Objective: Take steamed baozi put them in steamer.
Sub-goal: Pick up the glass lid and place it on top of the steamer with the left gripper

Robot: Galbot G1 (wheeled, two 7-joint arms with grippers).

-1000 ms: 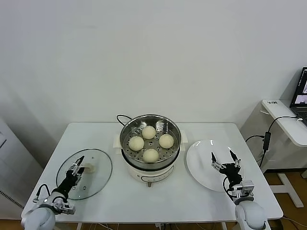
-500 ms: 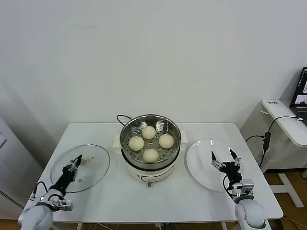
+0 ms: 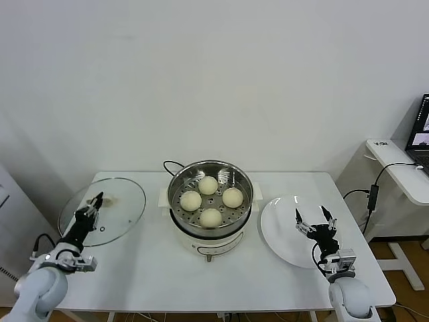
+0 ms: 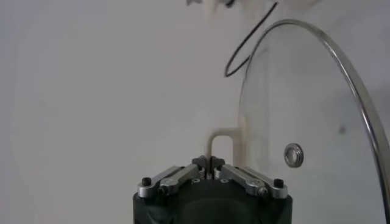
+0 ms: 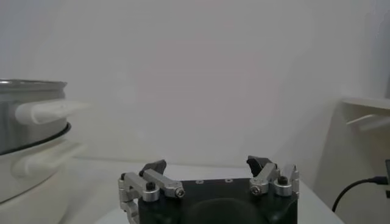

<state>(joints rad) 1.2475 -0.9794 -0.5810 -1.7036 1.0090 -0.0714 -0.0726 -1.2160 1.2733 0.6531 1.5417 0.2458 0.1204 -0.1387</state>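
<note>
Fingers of the left gripper (image 3: pixel 94 200) pinch the lid (image 3: pixel 102 211) handle, lid tilted up. Right gripper (image 3: pixel 313 216) fingers spread wide, empty, above the plate (image 3: pixel 276 225).

A plain white wall (image 3: pixel 214 74) fills the space behind a white rectangular table (image 3: pixel 154 268), and the light on it is soft and even. At the right side stands a small white side desk (image 3: pixel 402 174) with an open laptop (image 3: pixel 422 131) on it, and a black cable (image 3: pixel 375 188) hangs down from this desk. A little brown wooden floor (image 3: pixel 410 263) shows under the desk, at the right edge.
</note>
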